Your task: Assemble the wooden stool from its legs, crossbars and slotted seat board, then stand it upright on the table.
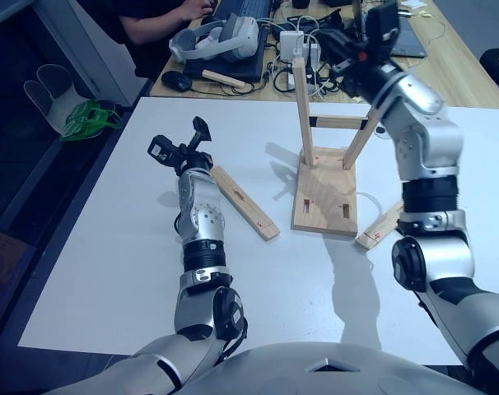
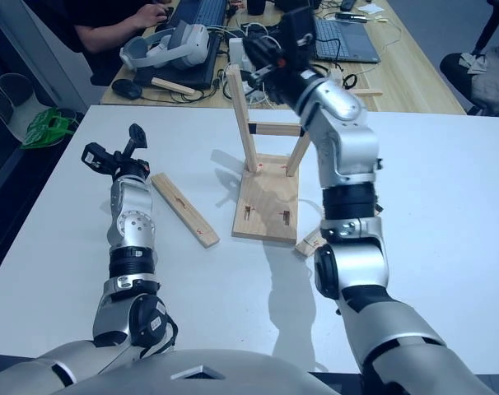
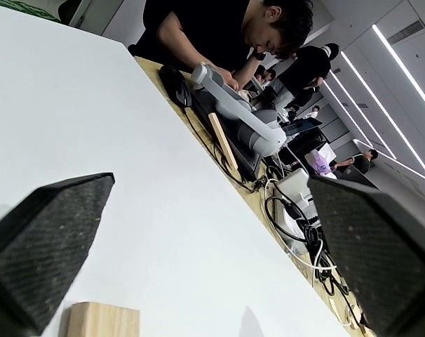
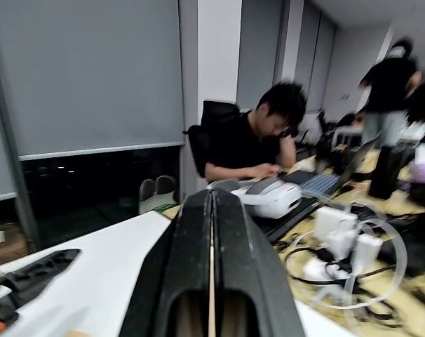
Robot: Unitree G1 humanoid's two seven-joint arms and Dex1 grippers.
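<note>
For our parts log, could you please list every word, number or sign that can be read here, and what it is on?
No text is legible.
Small red marks beside the slots of the seat board: too small to read.
Red marks on the loose wooden piece left of it: too small to read.

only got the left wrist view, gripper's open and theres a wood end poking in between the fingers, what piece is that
Observer: Most likely the far end of a loose wooden bar. It lies flat on the table, between the left gripper and the seat board.
Operator: ok and how far along is the stool
Observer: The seat board lies flat with an upright leg and a leaning leg standing in it, joined by a crossbar. The two slots nearer the robot are empty.
</note>
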